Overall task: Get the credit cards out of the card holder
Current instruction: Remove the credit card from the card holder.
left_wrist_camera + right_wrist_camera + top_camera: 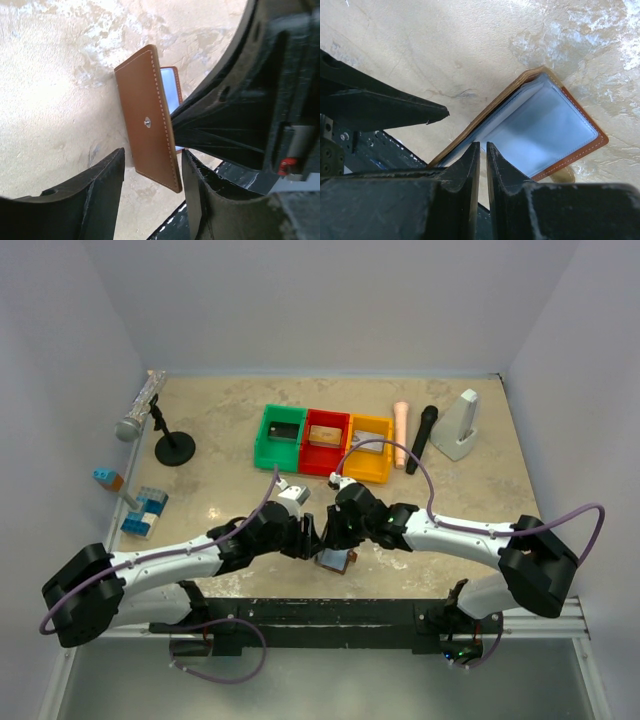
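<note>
The card holder (545,125) stands open and tilted near the table's (420,40) near edge with no credit cards out: the opening step, I judge, and next a card must be found and pinched. The right gripper (483,147) has its fingers almost together, seemingly nipping the holder's edge, while the left gripper (152,160) has its fingers apart astride the brown cover. The right wrist view best shows the grey-blue inside, only the left wrist view the snap stud (147,121)

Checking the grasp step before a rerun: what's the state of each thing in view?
card holder: open, outer flap tilted up.
left gripper: open, fingers either side of the holder's lower corner.
right gripper: nearly shut, seemingly pinching the card holder's edge.
credit cards: none visible; only grey-blue lining shows.
green bin: upright, contents unclear.
red bin: upright, contents unclear.
yellow bin: upright, contents unclear.
</note>
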`<move>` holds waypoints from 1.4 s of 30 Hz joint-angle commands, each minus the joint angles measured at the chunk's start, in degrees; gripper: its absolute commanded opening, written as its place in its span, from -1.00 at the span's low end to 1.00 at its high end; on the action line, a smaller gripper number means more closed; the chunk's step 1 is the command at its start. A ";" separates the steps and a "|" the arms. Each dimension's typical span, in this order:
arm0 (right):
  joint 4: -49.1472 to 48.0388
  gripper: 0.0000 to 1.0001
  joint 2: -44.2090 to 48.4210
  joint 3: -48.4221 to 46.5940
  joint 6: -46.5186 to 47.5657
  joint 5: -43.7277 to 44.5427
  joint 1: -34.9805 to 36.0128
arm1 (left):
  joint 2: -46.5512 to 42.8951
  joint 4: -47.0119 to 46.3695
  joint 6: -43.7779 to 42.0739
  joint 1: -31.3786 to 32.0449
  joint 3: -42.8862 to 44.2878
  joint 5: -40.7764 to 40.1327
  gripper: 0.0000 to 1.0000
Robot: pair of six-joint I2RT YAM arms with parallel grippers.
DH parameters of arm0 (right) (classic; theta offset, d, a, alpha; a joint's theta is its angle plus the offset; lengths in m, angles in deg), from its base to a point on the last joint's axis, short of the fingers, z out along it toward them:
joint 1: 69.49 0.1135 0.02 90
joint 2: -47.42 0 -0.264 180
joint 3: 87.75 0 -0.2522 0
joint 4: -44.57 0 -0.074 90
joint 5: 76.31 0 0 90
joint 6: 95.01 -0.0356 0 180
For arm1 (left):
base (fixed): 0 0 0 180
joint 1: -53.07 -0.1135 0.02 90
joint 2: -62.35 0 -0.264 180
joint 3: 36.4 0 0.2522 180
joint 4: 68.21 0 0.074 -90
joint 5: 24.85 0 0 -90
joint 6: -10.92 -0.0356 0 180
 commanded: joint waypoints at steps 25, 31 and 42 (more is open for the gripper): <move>-4.08 -0.99 -0.19 6.65 -1.17 1.31 -1.74 | 5.06 1.57 6.70 0.10 -2.87 -7.18 -1.00; -3.90 -1.00 -2.83 7.18 -2.48 2.28 -2.62 | 5.67 6.20 11.71 0.10 -4.55 -10.78 -1.00; -5.58 -1.00 -6.26 9.38 -4.42 2.19 -3.41 | 12.25 7.83 20.77 -5.42 -8.67 -10.98 -1.00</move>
